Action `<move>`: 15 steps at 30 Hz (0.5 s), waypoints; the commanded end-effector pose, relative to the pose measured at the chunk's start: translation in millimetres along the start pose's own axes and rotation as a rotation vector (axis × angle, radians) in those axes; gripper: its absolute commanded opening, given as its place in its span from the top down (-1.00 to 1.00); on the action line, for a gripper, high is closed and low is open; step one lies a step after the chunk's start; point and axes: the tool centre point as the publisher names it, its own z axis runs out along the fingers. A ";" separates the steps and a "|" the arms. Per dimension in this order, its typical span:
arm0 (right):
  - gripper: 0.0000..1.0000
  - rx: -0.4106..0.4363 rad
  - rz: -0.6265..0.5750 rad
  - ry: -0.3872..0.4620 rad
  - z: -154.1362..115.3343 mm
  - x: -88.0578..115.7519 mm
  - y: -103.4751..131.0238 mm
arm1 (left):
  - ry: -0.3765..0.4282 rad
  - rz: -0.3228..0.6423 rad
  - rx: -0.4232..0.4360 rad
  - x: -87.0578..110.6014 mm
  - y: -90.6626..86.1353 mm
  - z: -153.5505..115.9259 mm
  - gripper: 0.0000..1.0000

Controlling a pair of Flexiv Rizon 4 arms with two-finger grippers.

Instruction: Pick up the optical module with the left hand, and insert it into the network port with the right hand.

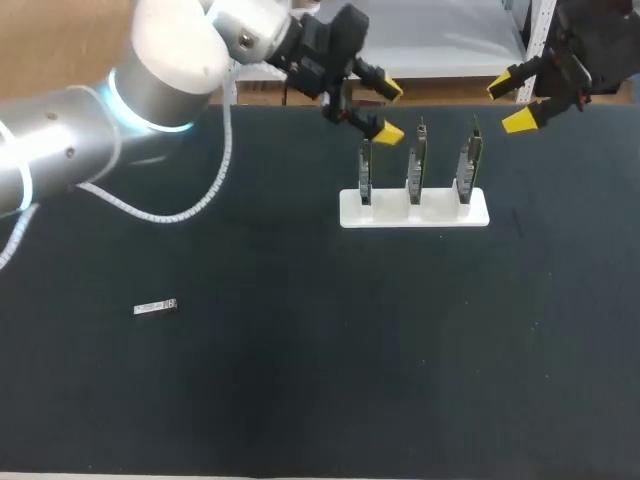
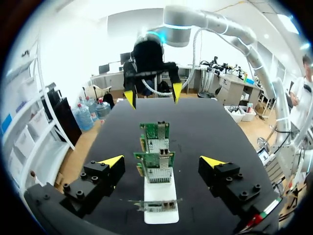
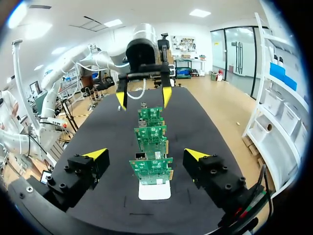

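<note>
Task not begun. The module (image 1: 155, 307) lies flat on the worktop (image 1: 300, 400) at the left, well apart from both arms. Pick-up, transfer and insertion are all yet to be done.

The left pincer (image 1: 388, 110) hangs wide open and empty at the left end of the card row, just beside the leftmost card (image 1: 366, 172) and far from the module it must fetch.

The white holder (image 1: 415, 212) carries three cards upright in a row, one per slot. Their ports appear vacant, though the view is too coarse to be certain.

The right pincer (image 1: 512, 102) is likewise spread wide and empty, near the rightmost card (image 1: 467, 165).
</note>
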 end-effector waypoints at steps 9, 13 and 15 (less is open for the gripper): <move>-1.00 -0.003 0.000 -0.001 0.0 0.0 -1.3 | 0.266 0.033 -0.217 31.0 -73.6 -122.8 -1.00; -1.00 -0.003 0.000 -0.001 0.0 0.0 -1.3 | 0.372 0.038 -0.239 52.4 -104.4 -152.1 -1.00; -1.00 -0.003 0.000 -0.001 0.0 0.0 -1.3 | 0.409 0.044 -0.224 65.6 -121.0 -161.5 -1.00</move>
